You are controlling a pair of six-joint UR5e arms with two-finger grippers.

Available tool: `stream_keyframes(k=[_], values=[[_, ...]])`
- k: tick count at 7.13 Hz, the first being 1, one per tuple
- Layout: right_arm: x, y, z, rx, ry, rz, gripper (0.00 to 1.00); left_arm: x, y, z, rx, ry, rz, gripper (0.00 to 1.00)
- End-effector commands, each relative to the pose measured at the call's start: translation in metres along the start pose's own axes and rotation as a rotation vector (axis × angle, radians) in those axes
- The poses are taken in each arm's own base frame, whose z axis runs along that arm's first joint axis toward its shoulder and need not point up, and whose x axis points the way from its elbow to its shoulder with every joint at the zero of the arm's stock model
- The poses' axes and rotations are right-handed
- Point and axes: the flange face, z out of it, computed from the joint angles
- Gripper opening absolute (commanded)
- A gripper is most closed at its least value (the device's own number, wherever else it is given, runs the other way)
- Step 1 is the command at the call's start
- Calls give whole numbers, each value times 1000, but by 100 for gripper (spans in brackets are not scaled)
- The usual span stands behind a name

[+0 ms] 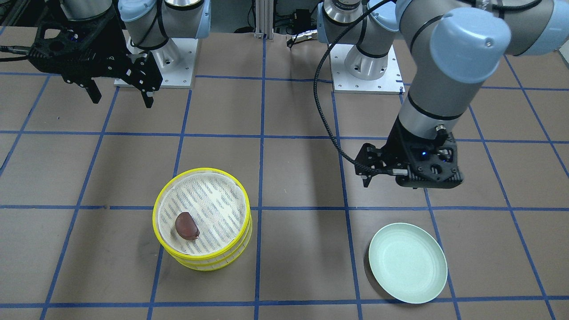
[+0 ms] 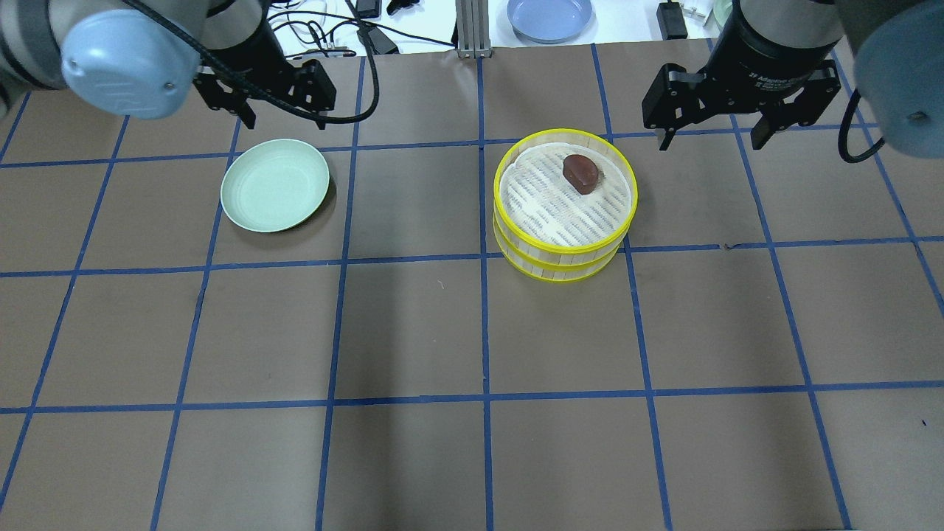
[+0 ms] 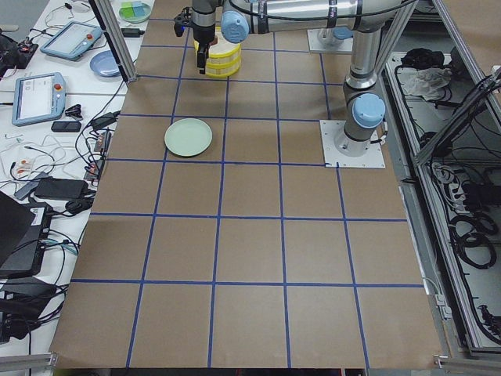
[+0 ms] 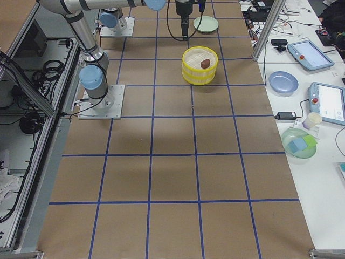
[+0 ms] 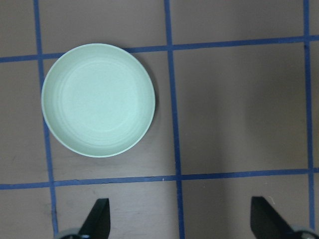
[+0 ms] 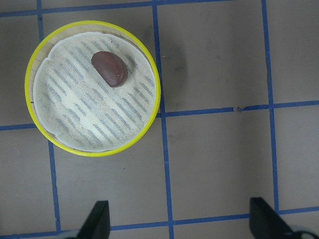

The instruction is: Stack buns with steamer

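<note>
The two yellow-rimmed steamer tiers (image 2: 560,265) stand stacked on each other, right of the table's middle. The dark reddish-brown bun (image 2: 581,173) lies on the white liner of the top tier, also in the right wrist view (image 6: 109,68) and the front view (image 1: 187,226). The cream-white bun is not in view. My right gripper (image 2: 712,136) hangs open and empty, raised beyond the far right of the stack. My left gripper (image 2: 284,118) hangs open and empty above the far edge of the mint-green plate (image 2: 275,185).
The mint-green plate (image 5: 98,100) lies empty on the table's left part. A blue plate (image 2: 549,16) sits on the bench beyond the far edge. The two arm bases (image 1: 364,66) (image 1: 160,62) stand at the robot's side. Brown paper with blue tape lines covers the table.
</note>
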Motion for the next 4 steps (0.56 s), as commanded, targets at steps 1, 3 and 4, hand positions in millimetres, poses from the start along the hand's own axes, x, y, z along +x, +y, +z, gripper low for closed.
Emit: stream_keyframes(k=[1,3,4], values=[[0,0,1,-3,1,0,100,-28,28,-42,-11,-13,-17,100],[0,-1,3,-6,0,0,100,-27,41,-57,6,-13,-17,100],[0,0,2,-5,0,0,100,-29,42,-57,6,-12,-22,100]])
